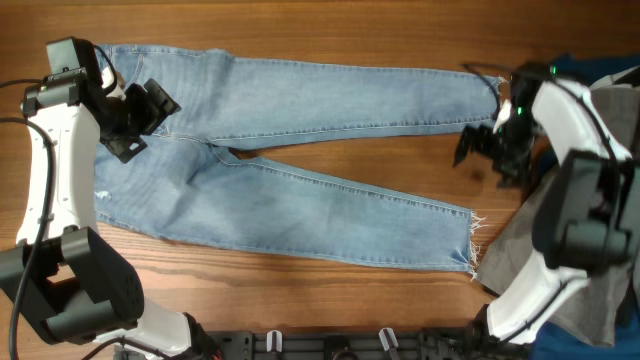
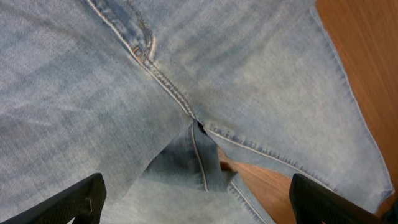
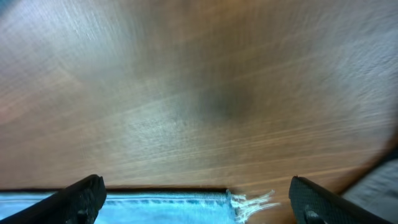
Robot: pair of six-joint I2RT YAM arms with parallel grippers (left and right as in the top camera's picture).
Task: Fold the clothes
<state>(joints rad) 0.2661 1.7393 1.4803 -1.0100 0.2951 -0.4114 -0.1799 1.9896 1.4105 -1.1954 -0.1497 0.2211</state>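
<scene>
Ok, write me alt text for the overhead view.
Light blue jeans lie flat on a wooden table, their legs spread in a narrow V with frayed hems toward the right arm's side. The left gripper is open over the waist end. The right gripper is open by the upper leg's hem, near a grey garment and a dark blue garment.

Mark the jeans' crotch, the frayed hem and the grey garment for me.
jeans (image 2: pixel 196 121): left wrist view, crotch seam junction.
frayed hem (image 3: pixel 249 200): right wrist view, loose threads.
grey garment (image 1: pixel 512 250): overhead view, left part.
</scene>
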